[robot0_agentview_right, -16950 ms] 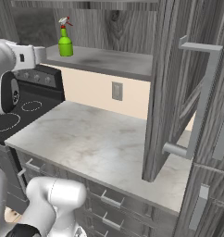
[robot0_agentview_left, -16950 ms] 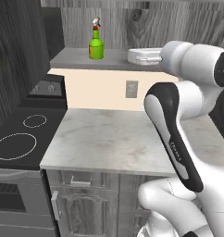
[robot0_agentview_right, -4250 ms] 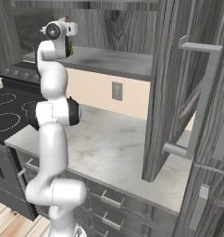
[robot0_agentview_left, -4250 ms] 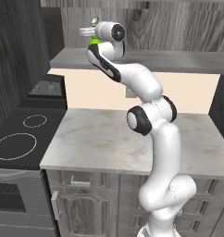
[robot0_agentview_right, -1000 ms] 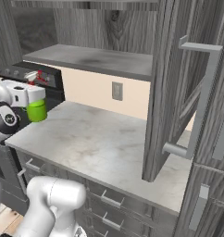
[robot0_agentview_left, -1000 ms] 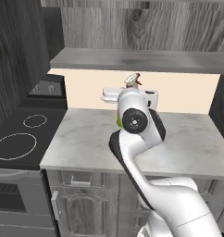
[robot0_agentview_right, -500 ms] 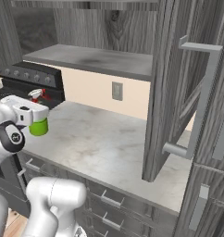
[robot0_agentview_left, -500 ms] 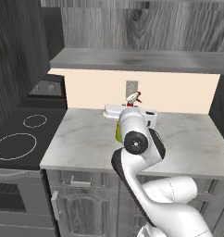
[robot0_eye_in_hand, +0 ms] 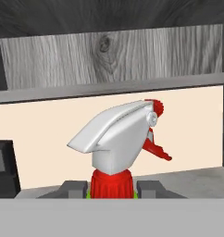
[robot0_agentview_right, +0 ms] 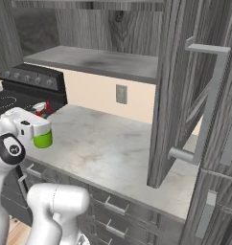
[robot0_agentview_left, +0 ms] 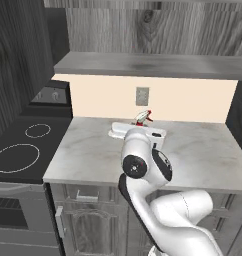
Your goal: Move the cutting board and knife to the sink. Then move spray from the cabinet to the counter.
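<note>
We look over a grey kitchen: a marble-patterned desk [robot0_agentview_left: 203, 150] runs from the black stovetop [robot0_agentview_left: 18, 150] on one side to an open cabinet door [robot0_agentview_right: 182, 91] on the other, with a cream back wall carrying a socket plate [robot0_agentview_left: 142, 96] and the cabinet shelf [robot0_agentview_left: 153, 65] above it, now bare of the bottle.

Our end effector [robot0_agentview_right: 35, 129] hangs over the middle of the desk, and we have the spray [robot0_agentview_right: 42, 139] clamped in it. In the right base view the green body shows below the white hand, still well above the marble. In the hand view the two dark fingers [robot0_eye_in_hand: 72, 189] press against either side of the red collar under the white trigger head [robot0_eye_in_hand: 116, 141], so the grip is at the neck and the bottle stands upright. In the left base view the red nozzle tip pokes up behind the white hand.

We judge this to be the last step, setting the spray down on the desk. The next move calls for a straight descent until the base rests flat, then parting the fingers and lifting clear vertically so the tall, narrow bottle is not tipped.
</note>
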